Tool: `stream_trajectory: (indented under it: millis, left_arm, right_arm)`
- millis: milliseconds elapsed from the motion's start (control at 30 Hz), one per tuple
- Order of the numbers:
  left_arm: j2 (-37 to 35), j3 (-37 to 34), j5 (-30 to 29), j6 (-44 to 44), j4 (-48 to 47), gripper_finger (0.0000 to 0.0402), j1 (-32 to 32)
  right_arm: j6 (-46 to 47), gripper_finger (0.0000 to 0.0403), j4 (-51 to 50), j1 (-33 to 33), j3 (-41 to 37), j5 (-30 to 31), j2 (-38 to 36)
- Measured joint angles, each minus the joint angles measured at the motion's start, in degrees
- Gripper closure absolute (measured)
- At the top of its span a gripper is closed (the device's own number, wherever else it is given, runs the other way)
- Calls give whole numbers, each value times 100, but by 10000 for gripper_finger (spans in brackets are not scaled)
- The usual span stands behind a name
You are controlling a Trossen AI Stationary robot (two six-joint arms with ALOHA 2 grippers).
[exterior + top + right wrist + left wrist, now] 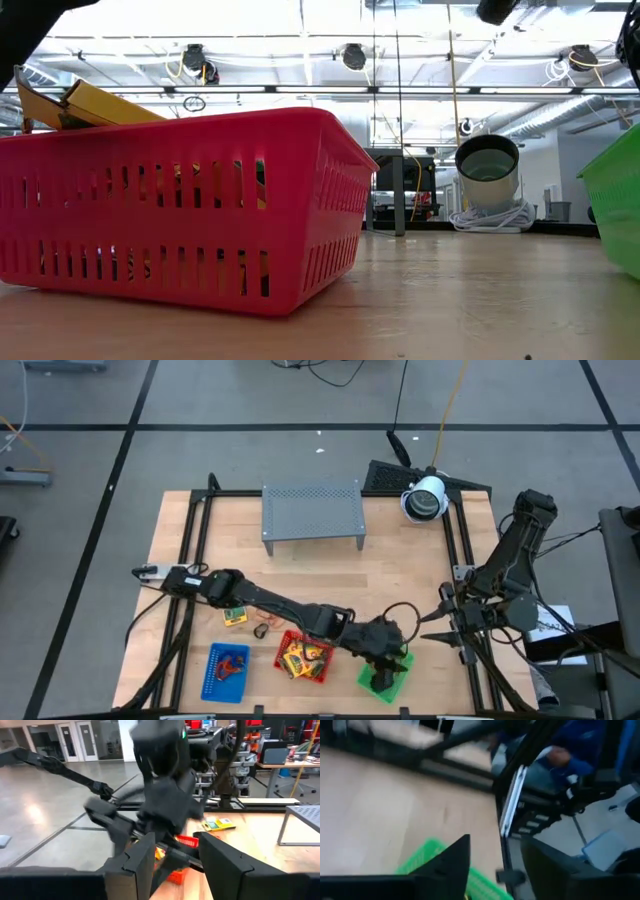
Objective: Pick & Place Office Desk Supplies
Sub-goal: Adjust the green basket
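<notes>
My left gripper [398, 648] hovers over the green mesh tray [385, 675] at the table's near edge, open with something dark still between its fingers [452, 867]. A dark item [381, 682] lies in the green tray. The red tray [303, 657] to its left holds yellow packets [100, 105]. The blue tray [228, 670] holds red and orange rubber bands. One yellow packet [235, 618] and a rubber-band loop [260, 630] lie flat on the wood. My right gripper [432, 625] waits open at the table's right edge, pointing level toward the left arm.
A grey perforated rack [312, 515] stands at the table's far middle. A white camera cylinder [426, 498] sits at the far right corner. Black frame rails [195, 530] run along the left and right sides. Bare wood lies between the rack and the trays.
</notes>
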Motion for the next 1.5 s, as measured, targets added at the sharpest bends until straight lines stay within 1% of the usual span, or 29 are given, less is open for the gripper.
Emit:
stream_trajectory:
  millis: [67, 133, 200, 300, 367, 433, 467, 567, 667, 767, 833, 867, 933, 1000, 1033, 1133, 1200, 1300, 1333, 1400, 1500]
  left_arm:
    - [-111, -1, 87, 392, 144, 198, 61]
    - [-237, 3, 121, 710, 100, 183, 119]
    - [-415, -3, 140, 1015, -170, 174, 165]
    - [-596, -104, 267, 1334, -223, 170, 265]
    - [-641, -142, 523, 1504, -208, 170, 377]
    - [-673, -146, 883, 1631, -463, 170, 500]
    - [-676, -146, 1068, 1655, -528, 170, 553]
    - [-684, -146, 1366, 1767, -789, 170, 629]
    - [-686, -151, 1664, 1941, -803, 169, 646]
    - [-856, -157, 1855, 2179, -1078, 173, 670]
    - [-1081, -232, 1780, 2309, -1437, 181, 677]
    - [-1227, -343, 1659, 2353, -1423, 187, 686]
    - [-1614, -879, 1494, 2398, -1316, 200, 715]
    - [-2116, -1764, 1431, 2354, -728, 213, 775]
    - [-2416, -2361, 1449, 2271, -328, 219, 817]
    - [-3500, -4354, 1524, 1917, 1406, 234, 946]
    - [-4291, -5667, 1416, 1614, 2465, 241, 1011]
    - [-5438, -7364, 1180, 1390, 3833, 244, 1065]
    - [-5789, -7857, 1083, 1371, 4180, 244, 1065]
    - [-6440, -8690, 924, 1286, 4708, 242, 1025]
    - [-7281, -9593, 552, 1149, 4942, 241, 853]
  right_arm:
    - [27, 261, -98, -194, 42, -122, 40]
    - [261, 261, -520, -448, 235, -477, 105]
    - [589, 261, -1217, -773, 559, -818, 244]
    - [1157, 261, -2499, -1295, 1102, -1208, 617]
    - [1543, 261, -3170, -1598, 1468, -1446, 858]
    - [1832, 261, -3614, -1807, 1780, -1705, 1066]
    - [1938, 261, -3803, -1885, 1907, -1829, 1140]
    - [2204, 261, -4151, -2004, 2209, -2190, 1337]
    - [2571, 261, -4652, -2022, 2429, -2275, 1425]
    - [3003, 261, -5268, -2024, 2614, -2270, 1449]
    - [3155, 261, -5410, -2018, 2680, -2215, 1401]
    - [3167, 261, -5366, -2014, 2698, -2207, 1360]
    - [3140, 261, -5173, -2011, 2702, -2186, 1283]
    - [3008, 261, -4940, -2008, 2702, -2041, 1229]
    - [2933, 261, -4838, -2005, 2702, -1978, 1223]
    - [2829, 261, -4677, -2007, 2702, -1783, 1197]
    - [2872, 261, -4691, -2059, 2702, -1763, 1223]
    - [2958, 261, -4611, -2342, 2702, -1784, 1394]
    - [2982, 261, -4539, -2490, 2702, -1895, 1468]
    - [3022, 261, -4442, -2827, 2721, -2360, 1653]
    - [3317, 261, -4594, -3335, 2888, -3350, 2089]
